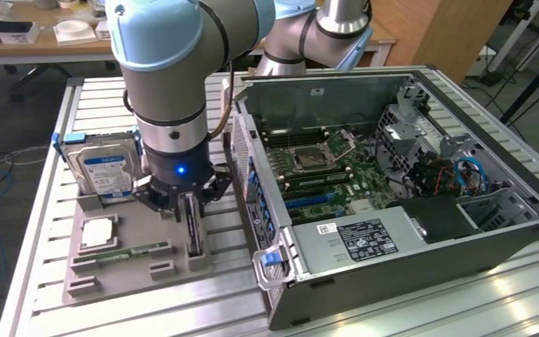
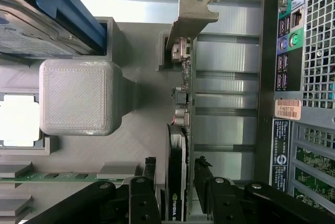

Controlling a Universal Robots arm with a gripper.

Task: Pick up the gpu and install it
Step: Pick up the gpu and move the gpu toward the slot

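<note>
Nvidia logo on gpu (image 2: pixel 177 145) cooler. Arm (image 1: pixel 166 105) vertical, my gripper (image 2: pixel 174 167) straddling it edge-up in grey fixture (image 2: pixel 141 130), fingers open.

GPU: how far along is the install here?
Nothing done yet: the gpu stands on edge in the grey tray, outside the computer case. In hand: the open gripper straddles the card. Left: gripping, lifting, seating it in the case.
</note>
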